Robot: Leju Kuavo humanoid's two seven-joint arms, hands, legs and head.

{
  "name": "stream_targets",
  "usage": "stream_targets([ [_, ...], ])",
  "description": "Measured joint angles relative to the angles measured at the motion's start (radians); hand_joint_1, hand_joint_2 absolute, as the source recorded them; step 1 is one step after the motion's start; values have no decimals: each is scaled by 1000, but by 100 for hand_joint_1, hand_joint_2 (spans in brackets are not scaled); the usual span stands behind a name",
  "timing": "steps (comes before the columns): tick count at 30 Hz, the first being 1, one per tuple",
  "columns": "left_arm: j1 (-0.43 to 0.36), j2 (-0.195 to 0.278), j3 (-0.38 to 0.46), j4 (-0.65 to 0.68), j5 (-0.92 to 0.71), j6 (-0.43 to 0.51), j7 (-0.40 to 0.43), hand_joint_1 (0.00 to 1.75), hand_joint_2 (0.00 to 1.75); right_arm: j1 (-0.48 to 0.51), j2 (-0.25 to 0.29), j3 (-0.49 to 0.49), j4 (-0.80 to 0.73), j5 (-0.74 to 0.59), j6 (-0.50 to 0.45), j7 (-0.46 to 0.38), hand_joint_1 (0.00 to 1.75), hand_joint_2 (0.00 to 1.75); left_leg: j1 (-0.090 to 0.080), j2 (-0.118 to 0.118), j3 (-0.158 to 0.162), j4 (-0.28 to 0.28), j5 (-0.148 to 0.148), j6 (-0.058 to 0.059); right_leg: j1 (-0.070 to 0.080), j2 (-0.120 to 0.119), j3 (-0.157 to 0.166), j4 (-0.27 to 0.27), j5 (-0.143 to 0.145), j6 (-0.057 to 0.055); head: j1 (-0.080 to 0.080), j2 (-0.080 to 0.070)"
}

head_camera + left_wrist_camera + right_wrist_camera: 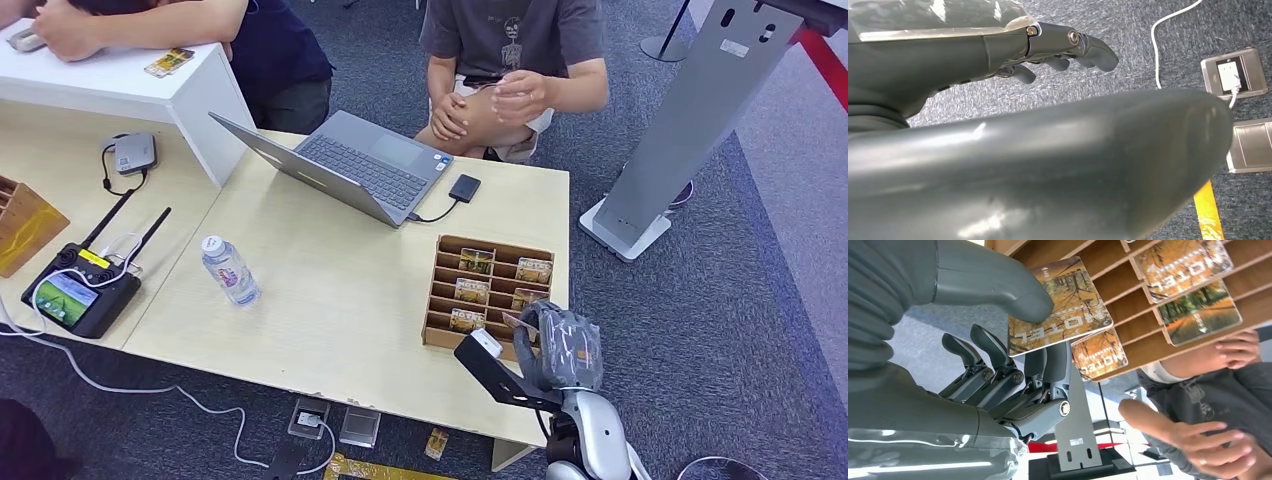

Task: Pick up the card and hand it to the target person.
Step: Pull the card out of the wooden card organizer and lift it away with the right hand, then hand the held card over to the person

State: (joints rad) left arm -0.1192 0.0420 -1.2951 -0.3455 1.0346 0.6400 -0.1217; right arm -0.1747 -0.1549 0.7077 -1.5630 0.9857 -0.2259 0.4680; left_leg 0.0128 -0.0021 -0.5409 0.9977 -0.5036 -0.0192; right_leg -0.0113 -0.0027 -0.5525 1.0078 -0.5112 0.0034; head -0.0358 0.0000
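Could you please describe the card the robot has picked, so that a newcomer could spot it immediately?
Find the wooden slotted card rack on the table's right end, past the laptop. At its near right corner, the right hand pinches one autumn-toned hotel card; the other cards sit in slots.

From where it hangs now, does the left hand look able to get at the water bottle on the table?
Probably not without a big move. The left hand hangs low over the carpet beside the floor sockets, below the tabletop. The water bottle stands upright in open space on the table, so nothing around it blocks access.
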Motion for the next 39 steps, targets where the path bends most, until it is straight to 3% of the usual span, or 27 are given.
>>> stream_targets([
  [9, 0, 0, 0, 2, -12, -2, -4, 0, 0, -12, -8, -18, -46, -16, -54, -33, 174, 175, 0, 0, 0, 0, 0, 0, 0, 0, 0, 0, 0, 0, 0, 0],
  [17, 0, -1, 0, 6, -24, -8, -15, 0, 0, -66, -16, -45, -82, 13, -130, -69, 160, 175, 0, 0, -1, 0, 0, 0, 0, 0, 0, 0, 0, 0, 0, 0],
  [26, 0, -12, 0, 9, -45, -11, -12, 0, 0, -198, -19, -66, -61, 239, -233, -88, 161, 175, 0, 0, -1, 0, 0, 0, 0, 0, 0, 0, 0, 0, 0, 0],
  [39, -2, -19, 0, 9, -61, -4, -6, 0, 0, -421, 20, -42, 142, 321, -305, -103, 149, 175, 0, -1, -2, 0, 0, 0, 0, -1, 0, 0, 0, 0, 0, 0],
])
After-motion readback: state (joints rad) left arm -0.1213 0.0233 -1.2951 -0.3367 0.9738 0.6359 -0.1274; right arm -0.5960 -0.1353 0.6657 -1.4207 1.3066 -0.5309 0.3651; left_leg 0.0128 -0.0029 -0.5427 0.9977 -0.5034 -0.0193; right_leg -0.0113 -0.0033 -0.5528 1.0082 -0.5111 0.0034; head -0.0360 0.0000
